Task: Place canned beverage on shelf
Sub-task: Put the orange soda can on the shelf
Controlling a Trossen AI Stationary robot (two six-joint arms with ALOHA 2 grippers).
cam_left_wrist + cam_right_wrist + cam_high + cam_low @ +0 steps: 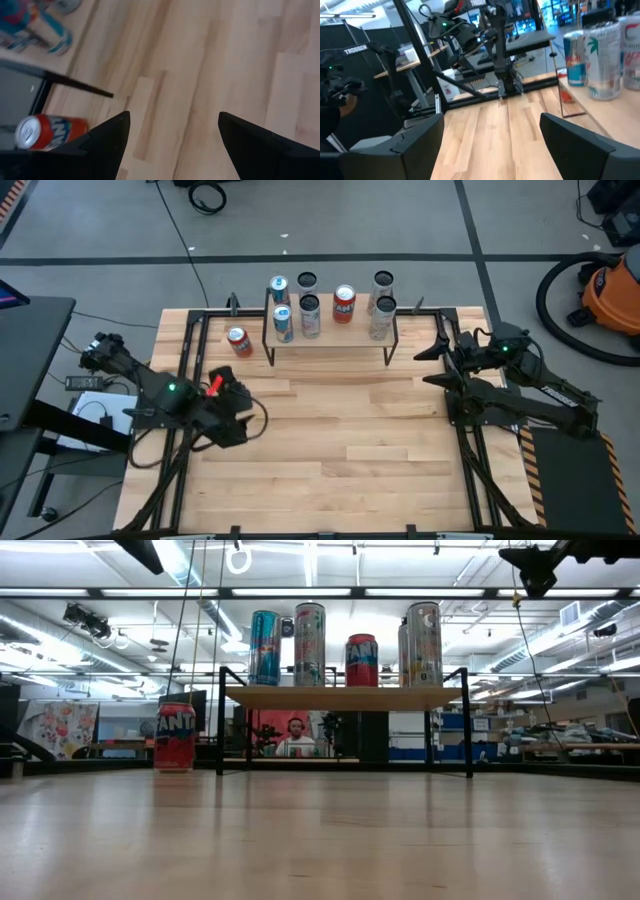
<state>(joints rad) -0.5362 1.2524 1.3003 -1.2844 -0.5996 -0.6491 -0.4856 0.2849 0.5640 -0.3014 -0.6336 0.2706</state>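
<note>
High view: low light-wood shelf on black legs (330, 340), upper centre, is carrying several cans; one red-orange Fanta can (238, 340) is standing on the worktop (340, 440) left of it, awaiting placement. Left gripper (228, 392) and right gripper (432, 352) jaws are gaping wide, holding nothing.

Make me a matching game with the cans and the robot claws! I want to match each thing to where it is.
Things:
1. Fanta can
2. short red can
3. left claw
4. right claw

Places:
A. on the shelf, between taller cans
B. open, near the shelf's right end
C. standing on the tabletop, left of the shelf
D. open, above the tabletop near the Fanta can

Pairs: 1-C, 2-A, 3-D, 4-B
</note>
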